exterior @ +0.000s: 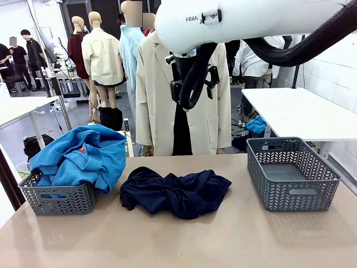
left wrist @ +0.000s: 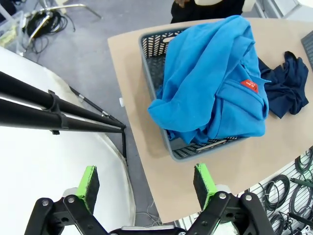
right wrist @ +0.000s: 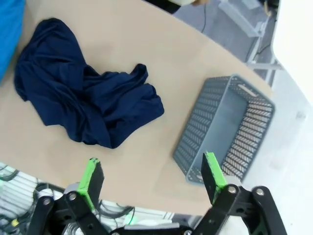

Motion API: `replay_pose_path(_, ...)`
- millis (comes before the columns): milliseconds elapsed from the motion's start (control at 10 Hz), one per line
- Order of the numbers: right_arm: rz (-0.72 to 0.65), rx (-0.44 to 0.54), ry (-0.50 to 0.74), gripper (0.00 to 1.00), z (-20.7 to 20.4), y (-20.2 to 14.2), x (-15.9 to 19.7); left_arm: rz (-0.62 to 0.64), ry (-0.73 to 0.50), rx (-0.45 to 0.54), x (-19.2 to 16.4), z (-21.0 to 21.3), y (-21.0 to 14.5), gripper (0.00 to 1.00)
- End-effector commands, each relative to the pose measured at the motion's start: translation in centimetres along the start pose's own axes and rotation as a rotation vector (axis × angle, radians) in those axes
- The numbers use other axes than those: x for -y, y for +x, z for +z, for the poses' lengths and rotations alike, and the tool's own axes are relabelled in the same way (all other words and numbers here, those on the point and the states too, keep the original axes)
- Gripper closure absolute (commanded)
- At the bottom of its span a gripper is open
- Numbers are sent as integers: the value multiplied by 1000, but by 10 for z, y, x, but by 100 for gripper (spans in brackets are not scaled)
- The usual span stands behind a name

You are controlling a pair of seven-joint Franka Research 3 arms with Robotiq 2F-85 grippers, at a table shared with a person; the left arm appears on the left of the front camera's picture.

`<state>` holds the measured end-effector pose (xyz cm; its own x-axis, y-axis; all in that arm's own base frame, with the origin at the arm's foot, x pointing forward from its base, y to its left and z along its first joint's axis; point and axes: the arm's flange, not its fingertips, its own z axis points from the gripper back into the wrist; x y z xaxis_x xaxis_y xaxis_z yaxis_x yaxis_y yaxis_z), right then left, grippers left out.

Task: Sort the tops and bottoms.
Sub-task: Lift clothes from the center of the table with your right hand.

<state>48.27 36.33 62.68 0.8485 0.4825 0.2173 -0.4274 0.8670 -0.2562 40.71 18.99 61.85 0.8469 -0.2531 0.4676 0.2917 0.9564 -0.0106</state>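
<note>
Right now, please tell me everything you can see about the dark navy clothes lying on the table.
The dark navy clothes are a crumpled heap of soft, plain fabric, almost black, with folds and loose edges. How many pieces it holds cannot be told. The heap lies on the bare tan table, in the middle, between the grey basket piled with blue shirts and the other grey basket. It rests in neither basket, and no gripper touches it.

- The white rounded robot arm casing [exterior: 234, 19] at the top of the front view bears dark letters "FRAN", cut off by a clip.
- The small red tag [left wrist: 249, 85] on the bright blue fabric shirts [left wrist: 215, 78] carries white print too small to read.
</note>
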Motion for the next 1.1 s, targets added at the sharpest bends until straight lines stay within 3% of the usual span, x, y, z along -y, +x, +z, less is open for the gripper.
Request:
replay_pose_path(0, 73, 57, 89, 0, -42, 8, -8, 2, 4, -1, -1, 1, 1, 0)
replay_pose_path(300, 170, -11, 192, 0, -124, -1, -44, 2, 4, -1, -1, 1, 1, 0)
replay_pose_path(600, 224, -28, 224, 0, -179, -11, -61, 2, 4, -1, -1, 1, 1, 0)
replay_pose_path(800, 275, -139, 282, 0, -205, -21, -76, 2, 4, -1, -1, 1, 1, 0)
replay_pose_path(1000, 321, -177, 325, 0, -234, -30, -92, 2, 4, -1, -1, 1, 1, 0)
